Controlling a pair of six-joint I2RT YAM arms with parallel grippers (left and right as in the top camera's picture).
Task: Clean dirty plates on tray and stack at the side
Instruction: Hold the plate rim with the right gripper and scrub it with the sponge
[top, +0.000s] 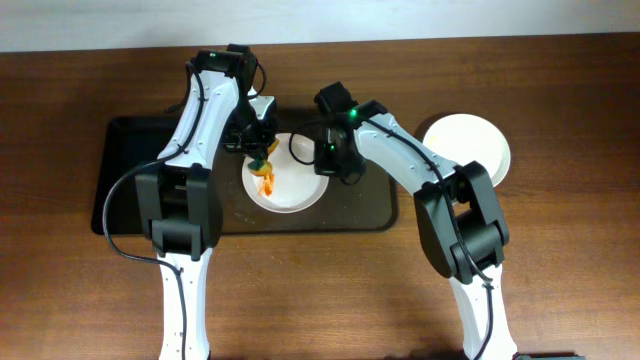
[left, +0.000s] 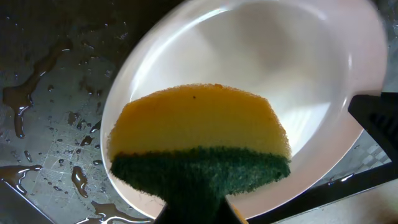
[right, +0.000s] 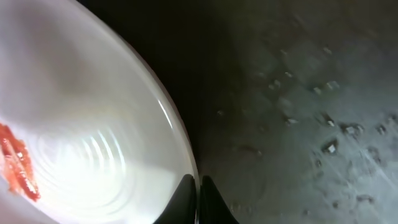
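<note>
The brown wooden table (top: 560, 280) is the biggest thing here, flat and smooth. On it, nearer the far edge and left of the middle, lies the tray (top: 130, 200). It is dark, with round corners and a low raised rim. Its long side runs left to right, in line with the table's far edge. Its floor is wet, with water drops (left: 28, 106) and little puddles shining on it.

The dirty plate (top: 295, 190) sits inside the tray, a bit right of the tray's middle. It is round, white, shallow and glossy, so it has no long side. Its open face looks up. An orange-red sauce smear (right: 18, 168) marks its left part. There is open tray floor to the plate's left, and a narrower strip between the plate and the tray's right edge.

A clean plate (top: 467, 150), plain white, rests on the bare wood near the far right of the table, well apart from the tray. I cannot tell if more plates lie under it.

My left gripper (top: 258, 148) is clamped on a sponge (left: 199, 137), soft yellow foam with a rough green side. The sponge's long side lies across the plate, and its yellow part is right at the plate.

My right gripper (right: 198, 198) is pinched tight on the dirty plate's right rim, one finger on each side.
</note>
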